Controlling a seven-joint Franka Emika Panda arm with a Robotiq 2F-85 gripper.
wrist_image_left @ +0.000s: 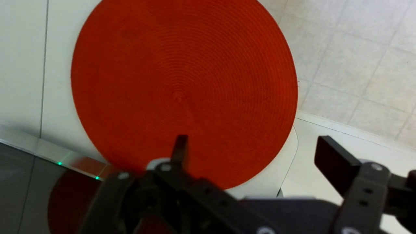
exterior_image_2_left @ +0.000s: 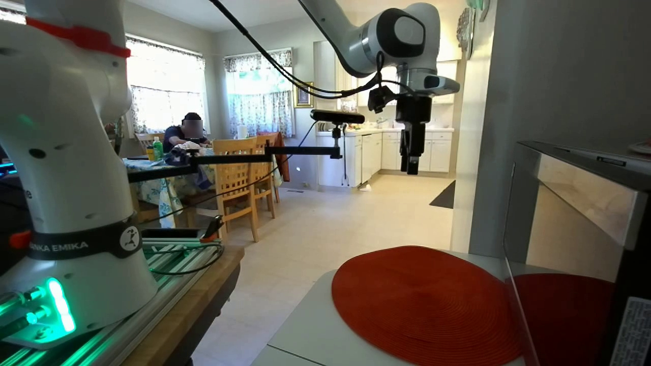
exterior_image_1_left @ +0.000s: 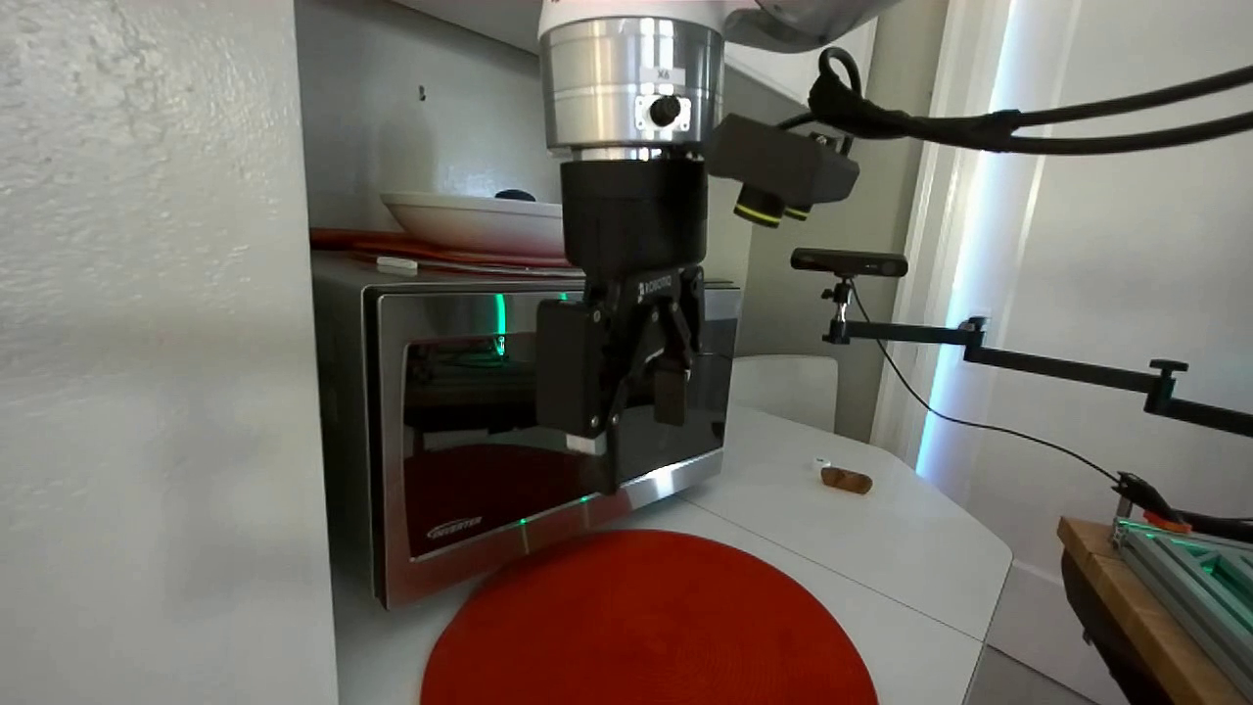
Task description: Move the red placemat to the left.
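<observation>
The pincer [wrist_image_left: 253,146] is hanging with jaws spread. Below it, the red placemat [wrist_image_left: 183,91] is lying flat.

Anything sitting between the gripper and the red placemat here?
Nothing that I can see: only open air shows between the gripper and the red placemat in all three views. In an exterior view, the microwave appears behind that gap, not in it.

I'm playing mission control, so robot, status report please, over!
Gripper open and empty, raised. Red placemat flat on white table. Microwave close beside placemat.
</observation>
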